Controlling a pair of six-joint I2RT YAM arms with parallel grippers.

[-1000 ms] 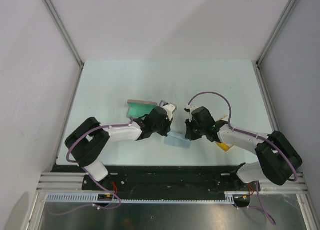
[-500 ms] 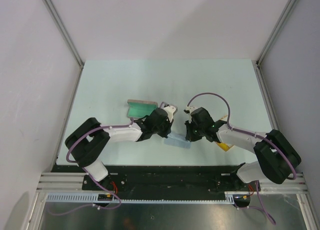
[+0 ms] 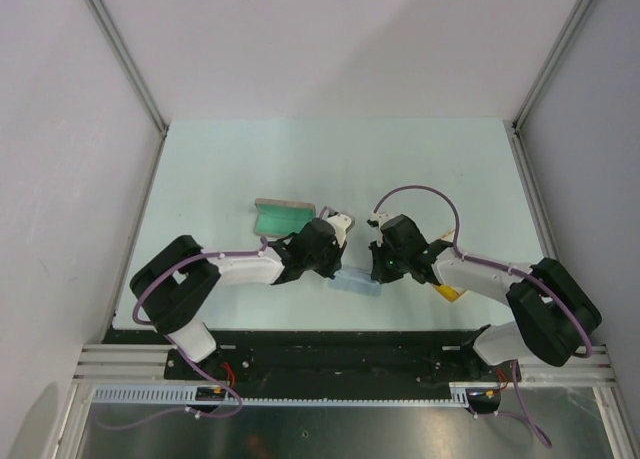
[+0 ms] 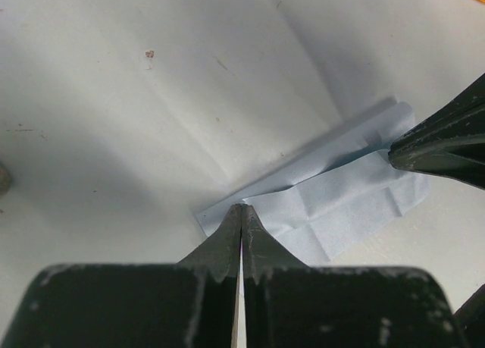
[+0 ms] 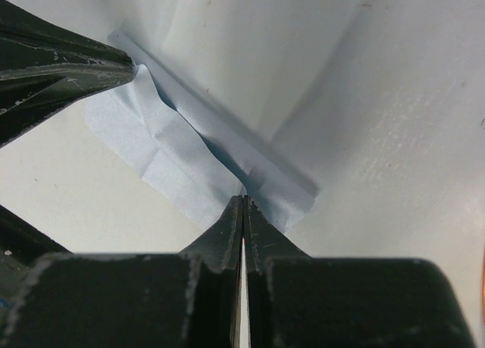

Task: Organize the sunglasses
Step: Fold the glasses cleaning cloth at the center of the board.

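Now left end effector (image 4: 241, 211) and right end effector (image 5: 243, 204) each pinch 1 end of the blue cloth (image 4: 345, 204)

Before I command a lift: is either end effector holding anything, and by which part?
Both pinch the folded pale blue cloth: the left end effector at one end, the right end effector at the opposite end.

Pale blue cloth (image 4: 333, 204) here: thin, matt, sharply creased like folded tissue. The table (image 4: 114, 98) under it is smooth, matt, faintly specked. Black fingers of the left gripper (image 4: 241, 206) look like dull, scuffed plastic; right gripper (image 5: 243, 198) likewise.
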